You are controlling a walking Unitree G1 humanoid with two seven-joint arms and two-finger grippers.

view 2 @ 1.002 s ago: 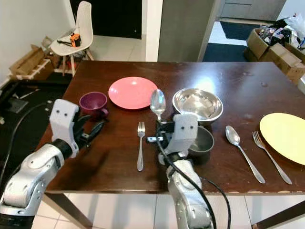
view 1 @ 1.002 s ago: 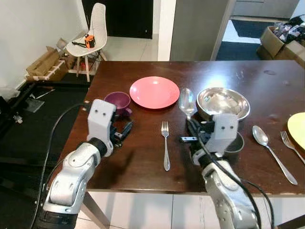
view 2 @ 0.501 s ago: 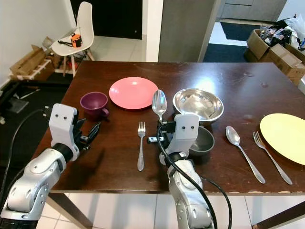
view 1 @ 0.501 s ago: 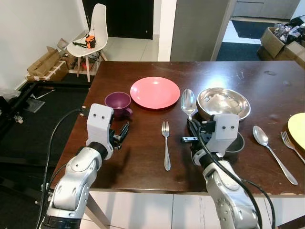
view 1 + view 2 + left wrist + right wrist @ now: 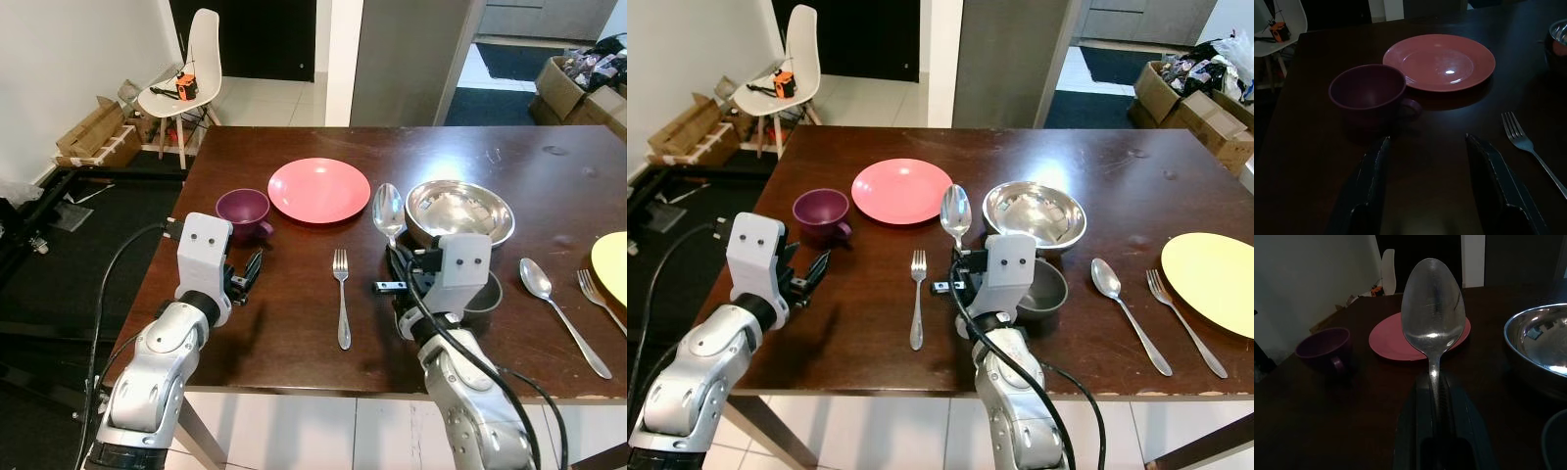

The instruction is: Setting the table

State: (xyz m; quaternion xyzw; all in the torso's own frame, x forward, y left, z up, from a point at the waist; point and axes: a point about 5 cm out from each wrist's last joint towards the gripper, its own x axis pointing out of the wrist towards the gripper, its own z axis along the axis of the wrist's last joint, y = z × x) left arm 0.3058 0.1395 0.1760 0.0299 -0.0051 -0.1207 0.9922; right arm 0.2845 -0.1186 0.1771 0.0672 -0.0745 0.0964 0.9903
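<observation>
On the dark wooden table (image 5: pixel 294 333) lie a pink plate (image 5: pixel 318 189), a purple cup (image 5: pixel 242 211) to its left and a fork (image 5: pixel 341 294) in front of it. My left gripper (image 5: pixel 251 270) hovers open just short of the cup (image 5: pixel 1367 93), with nothing between its fingers (image 5: pixel 1374 181). My right gripper (image 5: pixel 397 266) is shut on the handle of a silver spoon (image 5: pixel 388 208), held upright with its bowl up, between the fork and a steel bowl (image 5: pixel 458 211). The right wrist view has the spoon (image 5: pixel 1433 303) standing in front of the plate.
A small dark grey bowl (image 5: pixel 486 299) sits right beside my right wrist. Further right lie another spoon (image 5: pixel 547 292), a second fork (image 5: pixel 600 296) and a yellow plate (image 5: pixel 612 257). A white chair (image 5: pixel 186 83) and cardboard boxes (image 5: pixel 93 132) stand beyond the table's left side.
My left gripper has drawn back a little from the purple cup, toward me. The right gripper and its spoon have stayed put.
</observation>
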